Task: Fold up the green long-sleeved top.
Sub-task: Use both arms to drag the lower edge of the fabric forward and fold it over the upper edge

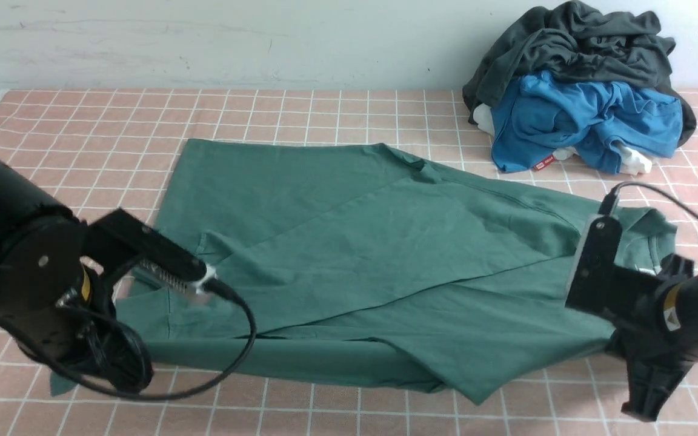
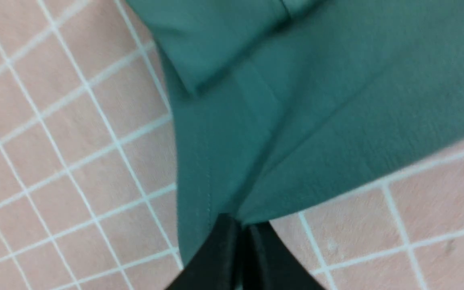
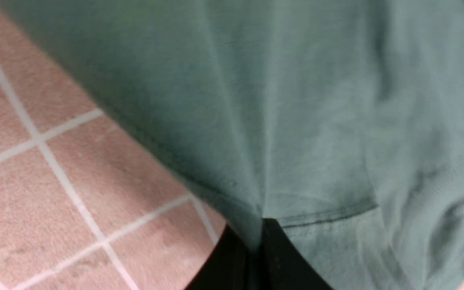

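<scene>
The green long-sleeved top [image 1: 373,254] lies spread across the checked table with its sleeves folded diagonally over the body. My left arm [image 1: 40,284] stands over its near left corner and hides that gripper in the front view. In the left wrist view my left gripper [image 2: 242,223] is shut on a corner of the green top [image 2: 296,100], at its stitched hem. My right arm [image 1: 658,297] is at the near right end, by the collar. There my right gripper [image 3: 261,225] is shut on a seamed edge of the top [image 3: 276,100], and the cloth puckers toward the pinch.
At the back right a dark grey garment [image 1: 573,48] is piled over a bright blue one [image 1: 579,115], against the wall. The pink checked tablecloth [image 1: 82,115] covers the table. My left arm's black cable [image 1: 246,339] loops over the top's near edge.
</scene>
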